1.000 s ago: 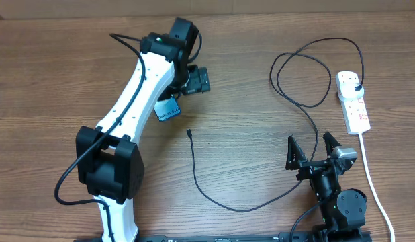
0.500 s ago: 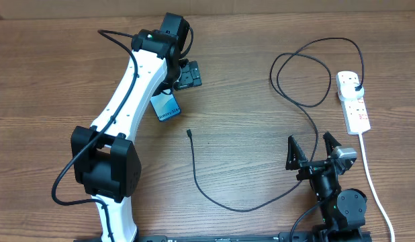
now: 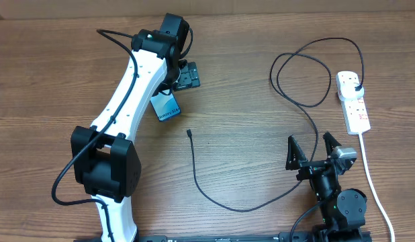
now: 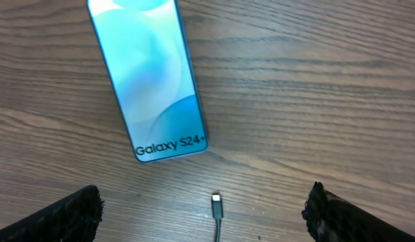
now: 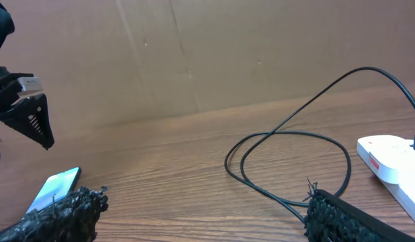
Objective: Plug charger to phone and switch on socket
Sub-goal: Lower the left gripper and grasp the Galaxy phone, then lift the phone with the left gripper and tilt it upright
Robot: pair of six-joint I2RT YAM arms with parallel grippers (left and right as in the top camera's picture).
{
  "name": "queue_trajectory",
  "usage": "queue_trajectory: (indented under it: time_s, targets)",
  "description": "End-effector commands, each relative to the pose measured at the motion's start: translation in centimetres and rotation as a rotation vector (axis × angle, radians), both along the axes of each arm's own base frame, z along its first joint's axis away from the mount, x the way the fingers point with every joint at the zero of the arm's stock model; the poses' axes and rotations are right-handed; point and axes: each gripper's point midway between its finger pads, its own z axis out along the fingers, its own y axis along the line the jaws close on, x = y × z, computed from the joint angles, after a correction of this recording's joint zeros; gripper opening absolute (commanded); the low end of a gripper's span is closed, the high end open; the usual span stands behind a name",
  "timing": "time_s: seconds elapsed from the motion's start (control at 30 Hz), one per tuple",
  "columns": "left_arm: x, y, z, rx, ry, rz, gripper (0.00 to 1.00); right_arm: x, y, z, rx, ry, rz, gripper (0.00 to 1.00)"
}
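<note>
The phone (image 3: 166, 107) lies flat on the wooden table with its blue screen up, and in the left wrist view the phone (image 4: 150, 81) shows black text at its near end. My left gripper (image 3: 187, 75) hovers just beyond it, open and empty (image 4: 203, 202). The charger's connector tip (image 3: 189, 133) rests loose on the wood just short of the phone's near end (image 4: 216, 199). Its black cable (image 3: 248, 208) loops right and up to a plug (image 3: 356, 85) seated in the white socket strip (image 3: 355, 111). My right gripper (image 3: 311, 153) stands open near the front right, empty (image 5: 204, 202).
The strip's thick white cord (image 3: 372, 181) runs down the right side past my right arm. The cable's big loops (image 5: 288, 161) lie between my right gripper and the strip (image 5: 389, 158). A cardboard wall (image 5: 194, 54) backs the table.
The left arm has shifted up and to the left, uncovering more of the phone. The phone, cable and right arm have not moved.
</note>
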Motion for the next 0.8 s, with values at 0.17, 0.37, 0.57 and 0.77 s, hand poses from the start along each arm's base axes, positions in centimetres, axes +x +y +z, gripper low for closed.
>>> queue_trajectory:
  time_s: [0.17,0.37,0.57,0.77]
  targets:
    - [0.9,1.2,0.2,0.047,-0.046,0.068,0.99,0.0,0.0,-0.1,0.003,-0.005,-0.002,1.00]
    - [1.5,1.3,0.4,0.054,-0.072,0.074,0.99,0.0,0.0,-0.1,0.003,-0.005,-0.002,1.00]
    - [1.4,1.5,0.4,0.065,-0.071,0.073,1.00,0.0,0.0,-0.1,0.003,-0.005,-0.002,1.00]
    - [1.3,1.5,0.3,0.066,-0.066,0.073,1.00,0.0,0.0,-0.1,0.003,-0.005,-0.002,1.00]
